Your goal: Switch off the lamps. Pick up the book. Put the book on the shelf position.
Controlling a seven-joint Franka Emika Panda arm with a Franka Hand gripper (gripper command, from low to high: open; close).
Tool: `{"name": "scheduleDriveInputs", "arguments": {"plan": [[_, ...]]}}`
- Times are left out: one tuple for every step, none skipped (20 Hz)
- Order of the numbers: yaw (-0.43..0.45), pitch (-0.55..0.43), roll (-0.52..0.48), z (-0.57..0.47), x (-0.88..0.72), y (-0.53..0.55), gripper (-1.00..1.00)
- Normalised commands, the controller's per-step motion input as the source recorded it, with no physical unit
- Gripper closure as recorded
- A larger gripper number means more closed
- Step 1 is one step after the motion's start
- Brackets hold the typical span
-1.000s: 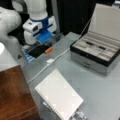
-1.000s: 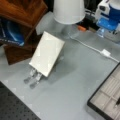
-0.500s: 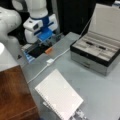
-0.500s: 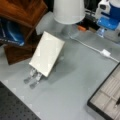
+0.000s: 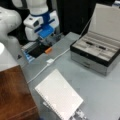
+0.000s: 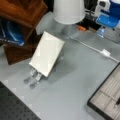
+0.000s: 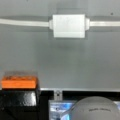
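Observation:
The book (image 5: 58, 97) (image 6: 47, 56), a white spiral-bound notebook, leans tilted on a small metal stand (image 6: 32, 77) on the grey table in both front views. The cream-white lamp shade (image 6: 68, 10) stands behind it, and its white cord runs to an inline switch (image 5: 50, 61) (image 6: 105, 52) (image 7: 69, 25). My gripper (image 5: 50, 40) hangs over the table's far edge, a little above and behind that switch; the wrist view looks straight down on the switch. The shelf position, the top of the dark wooden cabinet (image 5: 13, 95) (image 6: 22, 10), lies beside the book.
A grey lidded case (image 5: 100, 52) (image 6: 110, 100) stands open at a front view's right. An orange block (image 5: 48, 50) (image 7: 18, 81) sits on a black object near the gripper. A blue book (image 6: 11, 35) lies under the cabinet top.

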Motion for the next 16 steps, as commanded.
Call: {"name": "scheduleDriveInputs", "arguments": {"plan": [[-0.006, 0.213, 0.050, 0.26, 0.59, -0.08, -1.00], [0.010, 0.216, 0.029, 0.28, 0.65, -0.10, -1.00], [0.026, 0.225, 0.010, 0.30, 0.73, -0.13, -1.00], [0.035, 0.235, 0.001, 0.31, 0.76, -0.15, -1.00], [0.047, 0.240, -0.017, 0.33, 0.81, -0.17, -1.00], [0.056, 0.244, -0.034, 0.35, 0.86, -0.21, -1.00], [0.066, 0.259, -0.043, 0.36, 0.86, -0.22, -1.00], [0.068, 0.262, -0.068, 0.38, 0.88, -0.24, -1.00], [0.069, 0.271, -0.086, 0.41, 0.89, -0.24, -1.00], [0.074, 0.287, -0.096, 0.45, 0.92, -0.25, -1.00], [0.083, 0.301, -0.100, 0.46, 0.89, -0.25, -1.00], [0.093, 0.311, -0.096, 0.47, 0.88, -0.24, -1.00], [0.103, 0.320, -0.093, 0.46, 0.82, -0.22, -1.00], [0.115, 0.324, -0.092, 0.47, 0.84, -0.22, -1.00], [0.124, 0.327, -0.092, 0.46, 0.82, -0.21, -1.00], [0.134, 0.328, -0.098, 0.45, 0.80, -0.21, -1.00]]}}
